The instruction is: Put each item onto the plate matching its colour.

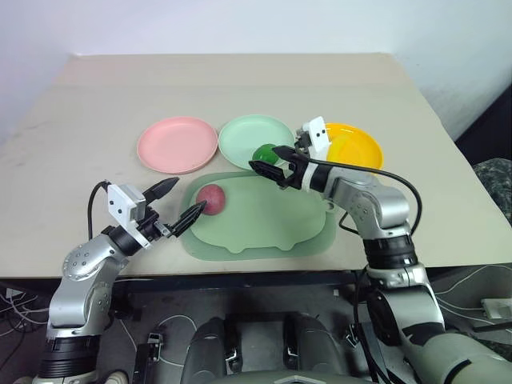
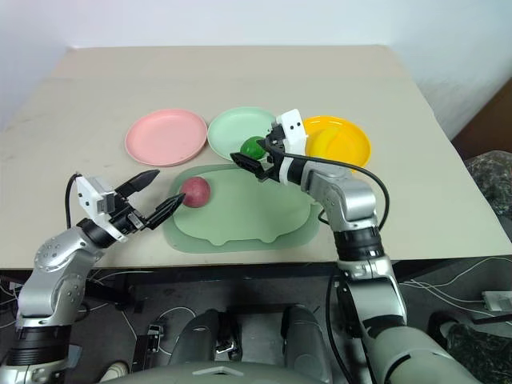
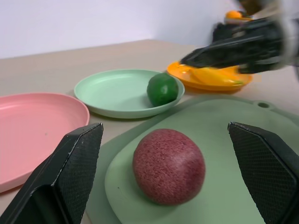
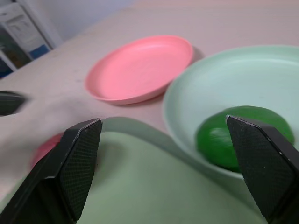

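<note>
Glossy green oval fruit (image 1: 265, 153) at five o'clock on my smooth mint plate (image 1: 254, 141), matte red fruit (image 1: 211, 198) on the tray (image 1: 264, 224), yellow banana (image 3: 217, 76) on orange plate (image 1: 356, 146), my left claw (image 1: 178, 204) and right claw (image 1: 276, 166) both spread, empty.

I see a round pink plastic plate (image 1: 178, 144), a pale mint green round plate (image 1: 244, 138) bearing a glossy green oval fruit (image 1: 264, 153), an orange-yellow round plate (image 1: 358, 146), and a speckled dark red-pink round fruit (image 1: 211, 198) on my pale green tray (image 1: 264, 228).

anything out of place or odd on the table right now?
Nothing damaged or spilled. Only the red fruit is unsorted, sitting on the tray, not the pink plate. Green fruit and banana are on matching plates.
</note>
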{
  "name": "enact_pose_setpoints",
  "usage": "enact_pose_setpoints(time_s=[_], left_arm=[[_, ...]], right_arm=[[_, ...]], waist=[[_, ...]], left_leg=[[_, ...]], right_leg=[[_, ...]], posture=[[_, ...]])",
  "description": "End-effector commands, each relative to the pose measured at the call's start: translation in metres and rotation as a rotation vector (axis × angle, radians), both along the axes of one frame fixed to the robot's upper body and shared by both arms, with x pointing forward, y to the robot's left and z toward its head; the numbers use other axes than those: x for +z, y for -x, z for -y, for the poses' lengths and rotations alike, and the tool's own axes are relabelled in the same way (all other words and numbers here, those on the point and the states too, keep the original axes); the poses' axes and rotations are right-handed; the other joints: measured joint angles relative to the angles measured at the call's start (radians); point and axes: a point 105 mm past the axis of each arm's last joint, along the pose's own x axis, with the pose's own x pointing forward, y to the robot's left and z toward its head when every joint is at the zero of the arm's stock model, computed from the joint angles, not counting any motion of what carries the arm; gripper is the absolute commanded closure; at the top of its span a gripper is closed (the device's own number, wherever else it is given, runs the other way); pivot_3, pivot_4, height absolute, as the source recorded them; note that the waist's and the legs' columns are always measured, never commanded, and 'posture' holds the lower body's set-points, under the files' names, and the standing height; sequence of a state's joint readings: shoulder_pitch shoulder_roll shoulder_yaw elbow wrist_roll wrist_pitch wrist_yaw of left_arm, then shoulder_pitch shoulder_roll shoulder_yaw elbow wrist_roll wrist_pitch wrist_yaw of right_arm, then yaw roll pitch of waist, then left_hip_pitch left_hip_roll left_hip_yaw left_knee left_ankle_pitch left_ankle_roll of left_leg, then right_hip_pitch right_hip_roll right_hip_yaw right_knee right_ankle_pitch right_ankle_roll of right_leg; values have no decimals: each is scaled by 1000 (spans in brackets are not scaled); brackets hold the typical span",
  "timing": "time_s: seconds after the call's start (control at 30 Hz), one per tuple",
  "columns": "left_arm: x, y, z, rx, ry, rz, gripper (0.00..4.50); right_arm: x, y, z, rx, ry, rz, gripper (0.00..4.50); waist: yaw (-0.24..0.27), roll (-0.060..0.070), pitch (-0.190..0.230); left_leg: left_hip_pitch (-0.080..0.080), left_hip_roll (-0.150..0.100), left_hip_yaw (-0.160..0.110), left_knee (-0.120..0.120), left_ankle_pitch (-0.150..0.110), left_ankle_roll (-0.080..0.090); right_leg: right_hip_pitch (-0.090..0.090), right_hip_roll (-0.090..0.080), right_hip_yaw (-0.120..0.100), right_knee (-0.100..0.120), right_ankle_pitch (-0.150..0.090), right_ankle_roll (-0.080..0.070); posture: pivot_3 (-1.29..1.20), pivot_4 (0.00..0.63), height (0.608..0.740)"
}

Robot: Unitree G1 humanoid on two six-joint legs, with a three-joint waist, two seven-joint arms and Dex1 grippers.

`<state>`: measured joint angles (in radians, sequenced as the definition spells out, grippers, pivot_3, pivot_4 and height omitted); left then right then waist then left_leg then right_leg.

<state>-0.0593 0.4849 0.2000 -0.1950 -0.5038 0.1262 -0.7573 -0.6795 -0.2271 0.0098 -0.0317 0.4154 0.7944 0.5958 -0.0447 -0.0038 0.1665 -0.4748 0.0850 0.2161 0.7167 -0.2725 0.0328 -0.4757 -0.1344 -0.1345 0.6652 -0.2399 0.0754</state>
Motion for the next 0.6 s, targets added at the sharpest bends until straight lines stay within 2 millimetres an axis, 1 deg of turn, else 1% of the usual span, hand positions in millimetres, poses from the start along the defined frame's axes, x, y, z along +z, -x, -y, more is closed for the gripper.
enact_pose_setpoints(time_s=[0.03,0.13,0.23,0.3,0.4,0.5,0.6], left_arm=[[2,-9,8,20,-9,17,0],[-1,-16,16,2,-7,5,0],[-3,-21,20,-13,-1,-5,0],[-5,-24,22,-26,6,-16,0],[-7,-30,26,-46,10,-37,0],[-12,-38,26,-40,-14,-58,0],[-21,-42,34,-71,-41,-100,0]], right_arm=[[12,28,-2,71,6,63,13],[13,45,9,93,22,77,13],[15,57,19,105,15,67,13],[11,63,23,101,25,53,13],[3,65,29,66,43,27,13],[1,65,32,34,48,18,13],[0,63,36,5,51,13,13]], waist=[[2,0,0],[7,-1,0],[5,-1,-1],[4,-1,-1],[4,-1,-1],[4,-1,-1],[4,-1,-1]], left_leg=[[0,0,0,0,0,0],[0,-1,-1,1,0,0],[0,-1,-1,1,0,0],[1,0,-2,1,1,1],[1,0,-2,1,1,3],[1,-1,-2,2,2,3],[1,-1,-2,2,2,3]], right_leg=[[0,0,0,0,0,0],[1,-1,0,0,0,0],[1,-1,0,0,0,0],[1,0,0,0,0,0],[2,0,0,0,0,0],[3,0,0,0,0,0],[3,0,0,0,0,0]], posture=[[0,150,695],[0,150,695],[0,150,695],[0,150,695],[0,150,695],[0,150,695],[0,150,695]])
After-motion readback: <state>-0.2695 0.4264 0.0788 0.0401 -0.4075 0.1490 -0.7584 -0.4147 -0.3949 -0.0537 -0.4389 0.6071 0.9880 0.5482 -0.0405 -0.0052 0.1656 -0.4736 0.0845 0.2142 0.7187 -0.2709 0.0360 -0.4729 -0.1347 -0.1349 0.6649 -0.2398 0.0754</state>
